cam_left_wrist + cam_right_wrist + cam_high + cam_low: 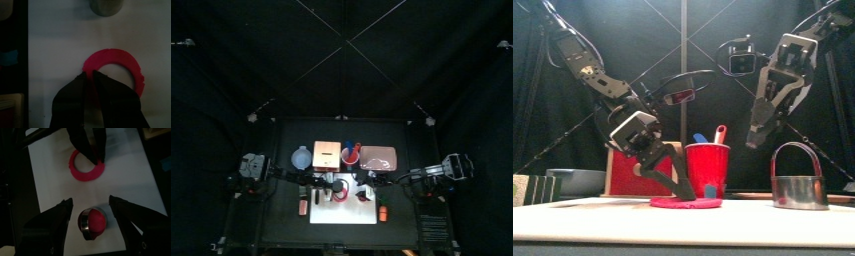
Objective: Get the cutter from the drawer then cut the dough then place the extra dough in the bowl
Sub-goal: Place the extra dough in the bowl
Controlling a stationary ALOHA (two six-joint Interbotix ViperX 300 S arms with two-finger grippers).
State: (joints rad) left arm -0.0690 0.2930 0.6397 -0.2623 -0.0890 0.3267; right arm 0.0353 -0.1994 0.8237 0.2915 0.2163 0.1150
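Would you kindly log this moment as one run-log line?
left gripper: shut on dough ring | right gripper: open, above cutter | cutter: on white board, dough disc inside

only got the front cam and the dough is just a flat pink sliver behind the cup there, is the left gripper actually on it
observer: yes. In the left wrist view the left gripper has its jaws pinched on the rim of the dough ring.
operator: ok and the cut out middle, can't see into the cutter from here
observer: the right wrist view looks down into it. A round dough disc sits inside the cutter, apart from the ring.
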